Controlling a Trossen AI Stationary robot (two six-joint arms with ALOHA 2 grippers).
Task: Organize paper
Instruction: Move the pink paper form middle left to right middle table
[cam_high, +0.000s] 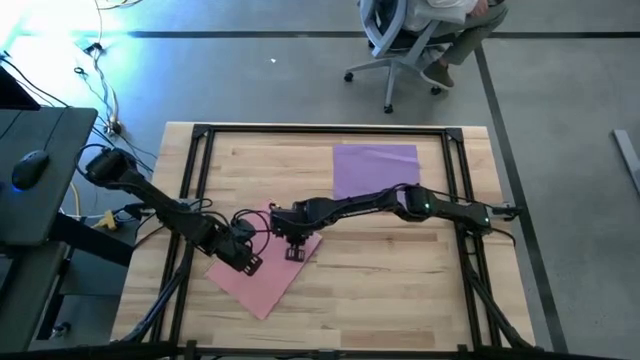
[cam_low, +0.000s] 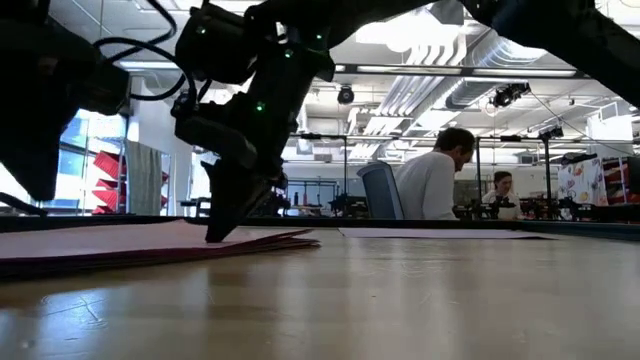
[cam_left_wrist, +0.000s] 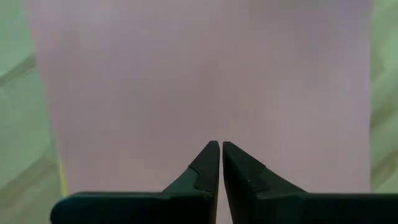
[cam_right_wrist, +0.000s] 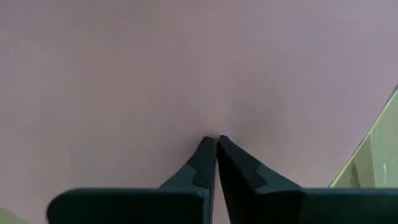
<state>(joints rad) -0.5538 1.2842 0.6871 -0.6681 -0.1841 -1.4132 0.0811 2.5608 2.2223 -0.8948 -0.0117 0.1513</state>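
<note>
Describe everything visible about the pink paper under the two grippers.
The pink paper is a thin, matte rectangular sheet lying flat and skewed on the wooden table, front-left of the purple sheet. From table height it looks like a few stacked layers. Both the left gripper and right gripper, shut, point down onto its surface; neither visibly pinches it.

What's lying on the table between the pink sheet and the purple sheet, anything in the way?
Nothing visible. Only bare table lies between the pink sheet and the purple sheet. The right gripper and left gripper, both shut, are at the pink sheet, the right down on it and the left above it.
</note>
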